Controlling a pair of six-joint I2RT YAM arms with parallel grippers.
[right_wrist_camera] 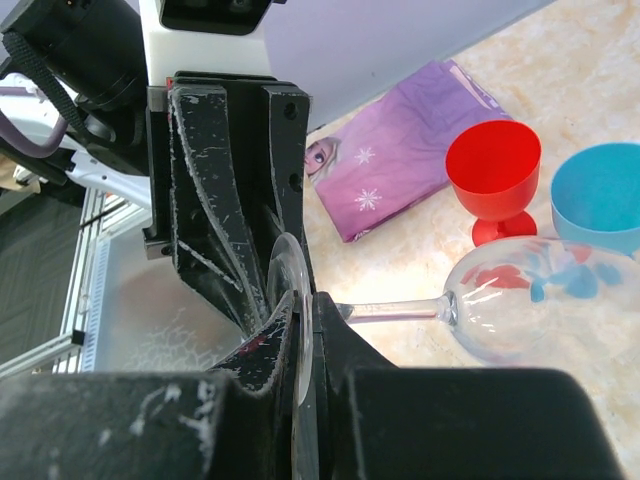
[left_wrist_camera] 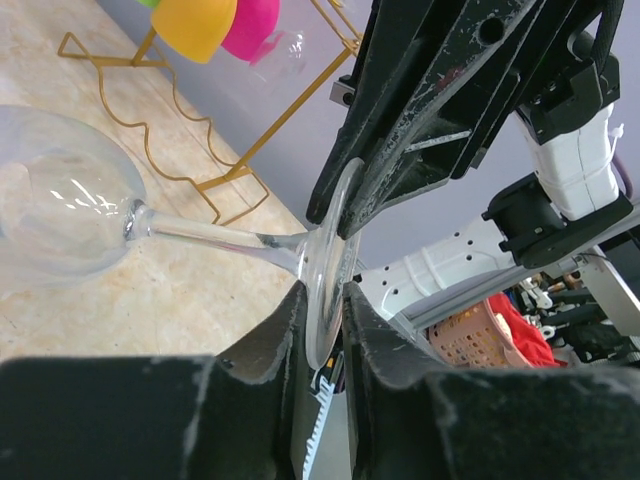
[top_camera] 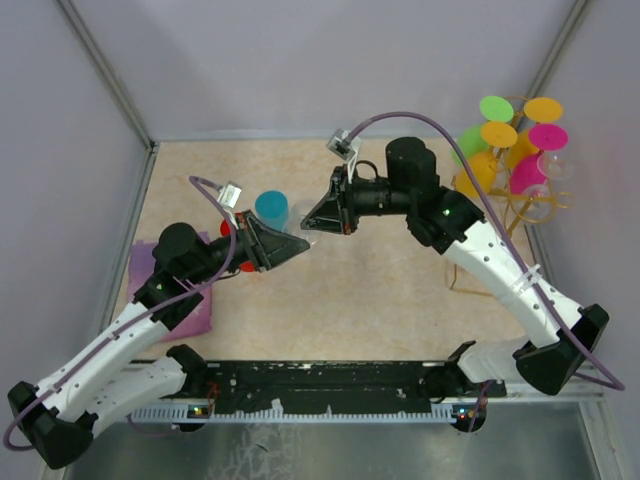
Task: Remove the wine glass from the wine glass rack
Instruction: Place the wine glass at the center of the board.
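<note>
Lavender walls (top_camera: 300, 60) close in a beige stone-look table (top_camera: 400, 300) on three sides. Mid-table, left of centre, the clear wine glass (right_wrist_camera: 545, 300) hangs sideways, stem level. The left gripper (left_wrist_camera: 322, 305) and right gripper (right_wrist_camera: 300, 315) meet nose to nose, each pinching the rim of its foot. One red cup (right_wrist_camera: 492, 170) and one blue cup (right_wrist_camera: 600, 195) stand just beside the bowl, with one purple cloth (right_wrist_camera: 400, 170) near the left edge. The wine glass rack (top_camera: 545, 205) fills the far right corner, well apart across bare tabletop. It carries four coloured glasses and one clear one.
</note>
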